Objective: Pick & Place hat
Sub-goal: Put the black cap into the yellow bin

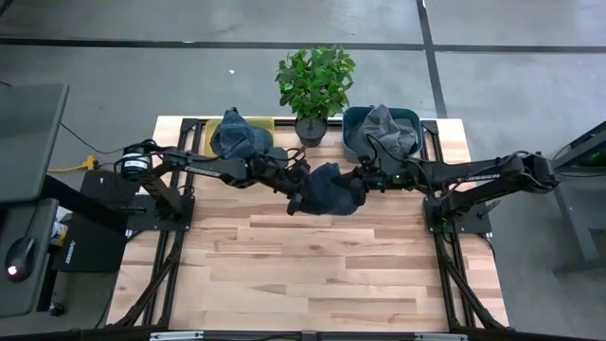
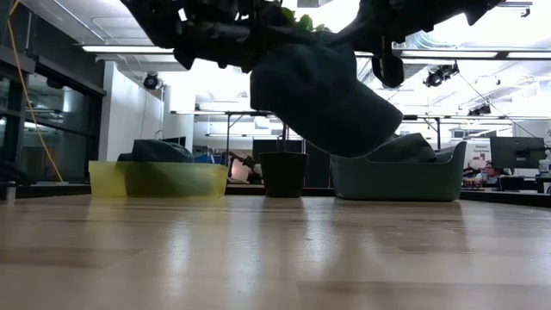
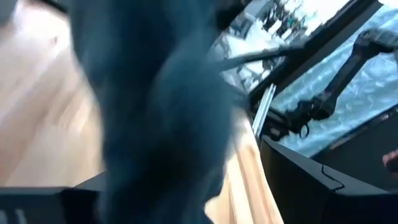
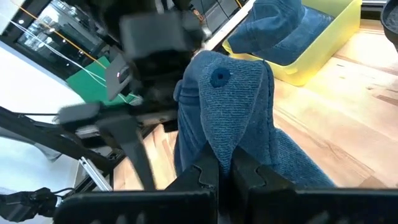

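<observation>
The hat (image 1: 329,188) hangs in the air above mid-table, pinched in the tightly closed right gripper (image 4: 225,169) so it stays aloft for transfer. The left gripper (image 1: 296,180), fingers spread wide, meets its other side. Behind stand a yellow bin (image 2: 157,178), a plant pot (image 2: 283,174) and a teal bin (image 2: 398,180), each bin already holding a hat.

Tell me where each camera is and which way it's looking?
High view: above the table, looking straight down; both arms meet at the blue hat.
Low view: at tabletop height, looking level across; arms come in from above, holding the hat off the table.
Left wrist view: on the left arm, filled by the hat.
Right wrist view: on the right arm; the right gripper pinches the hat; the left gripper faces it.
Shared: all four show the hat.
</observation>
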### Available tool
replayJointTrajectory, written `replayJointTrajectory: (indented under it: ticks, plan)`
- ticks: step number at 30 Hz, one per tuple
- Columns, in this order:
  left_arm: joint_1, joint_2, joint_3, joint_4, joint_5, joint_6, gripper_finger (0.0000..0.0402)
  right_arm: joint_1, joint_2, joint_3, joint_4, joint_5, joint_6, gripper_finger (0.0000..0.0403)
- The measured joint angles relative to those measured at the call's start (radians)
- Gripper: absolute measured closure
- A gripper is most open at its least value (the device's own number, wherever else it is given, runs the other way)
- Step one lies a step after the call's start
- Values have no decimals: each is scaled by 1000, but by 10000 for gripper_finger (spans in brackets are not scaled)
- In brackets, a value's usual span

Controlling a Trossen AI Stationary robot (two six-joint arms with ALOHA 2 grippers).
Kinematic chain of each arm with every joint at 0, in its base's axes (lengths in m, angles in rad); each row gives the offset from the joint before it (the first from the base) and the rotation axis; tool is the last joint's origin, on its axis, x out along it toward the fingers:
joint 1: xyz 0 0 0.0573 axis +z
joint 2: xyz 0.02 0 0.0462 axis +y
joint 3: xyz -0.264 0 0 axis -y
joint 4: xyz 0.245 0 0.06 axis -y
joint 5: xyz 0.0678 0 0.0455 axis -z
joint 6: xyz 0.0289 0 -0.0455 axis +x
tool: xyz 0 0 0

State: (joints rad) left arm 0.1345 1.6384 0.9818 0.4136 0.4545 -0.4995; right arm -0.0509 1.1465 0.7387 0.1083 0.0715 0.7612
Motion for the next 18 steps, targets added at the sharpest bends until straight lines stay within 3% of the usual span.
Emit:
replayJointTrajectory:
  ticks: [11,18]
  plan:
    - [-12,26,1,-6,-9,2,151,1,0,0,21,0,-2,403]
    - [-20,23,6,3,-8,-2,192,0,0,0,27,0,-3,403]
